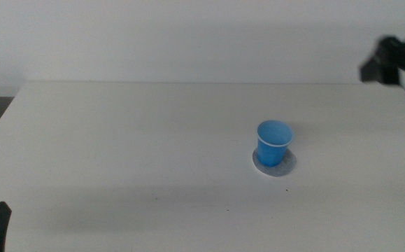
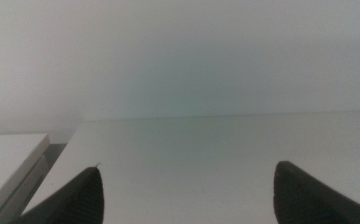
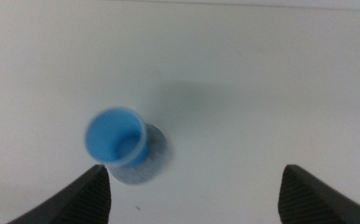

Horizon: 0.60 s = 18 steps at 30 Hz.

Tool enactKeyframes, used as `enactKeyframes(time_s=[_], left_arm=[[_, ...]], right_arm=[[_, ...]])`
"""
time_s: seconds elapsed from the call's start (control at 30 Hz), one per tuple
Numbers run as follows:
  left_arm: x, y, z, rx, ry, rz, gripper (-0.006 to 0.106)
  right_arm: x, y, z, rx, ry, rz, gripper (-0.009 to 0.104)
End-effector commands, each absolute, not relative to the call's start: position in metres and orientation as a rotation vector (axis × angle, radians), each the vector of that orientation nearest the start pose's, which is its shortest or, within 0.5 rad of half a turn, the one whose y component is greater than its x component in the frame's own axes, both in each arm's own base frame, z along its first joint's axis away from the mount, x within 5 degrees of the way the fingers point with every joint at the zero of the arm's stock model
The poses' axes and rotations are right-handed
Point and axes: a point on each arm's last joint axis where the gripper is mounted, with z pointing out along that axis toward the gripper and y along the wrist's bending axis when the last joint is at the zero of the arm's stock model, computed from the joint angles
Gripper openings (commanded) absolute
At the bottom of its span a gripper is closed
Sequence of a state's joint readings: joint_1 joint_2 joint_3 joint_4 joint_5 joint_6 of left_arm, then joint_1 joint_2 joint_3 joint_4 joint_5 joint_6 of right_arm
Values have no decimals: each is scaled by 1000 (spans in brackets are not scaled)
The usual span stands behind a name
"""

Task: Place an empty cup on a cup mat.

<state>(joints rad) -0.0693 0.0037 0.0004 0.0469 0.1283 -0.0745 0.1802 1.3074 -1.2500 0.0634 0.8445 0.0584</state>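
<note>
Where the white surface (image 1: 153,140) fills the middle view, a small bright blue tapered cup (image 1: 273,142) with a thin pale rim stands upright, mouth open, right of centre in the frame. It rests on a flat round cup mat (image 1: 286,165), mottled grey with a whitish edge, which shows around its base. In the right wrist view the cup (image 3: 116,137) and mat (image 3: 155,158) appear blurred, ahead of the right gripper (image 3: 195,186), whose dark jaws stand wide apart, holding nothing. That arm shows at the upper right edge of the middle view, well apart from the cup. The left gripper (image 2: 189,190) waits at the lower left corner, its jaws likewise spread and empty.
</note>
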Motion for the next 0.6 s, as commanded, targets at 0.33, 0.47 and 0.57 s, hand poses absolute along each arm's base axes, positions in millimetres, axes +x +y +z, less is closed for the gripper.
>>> enactKeyframes(time_s=[0.33, 0.47, 0.57], left_arm=[[56, -3, 203, 26, 1599, -76, 94], [56, -3, 203, 26, 1599, -76, 94], [56, -3, 203, 26, 1599, -76, 94]], right_arm=[[151, 17, 348, -48, 2153, 86, 93], [133, 13, 344, -57, 2119, 53, 93], [123, 12, 335, -66, 2088, 52, 93]])
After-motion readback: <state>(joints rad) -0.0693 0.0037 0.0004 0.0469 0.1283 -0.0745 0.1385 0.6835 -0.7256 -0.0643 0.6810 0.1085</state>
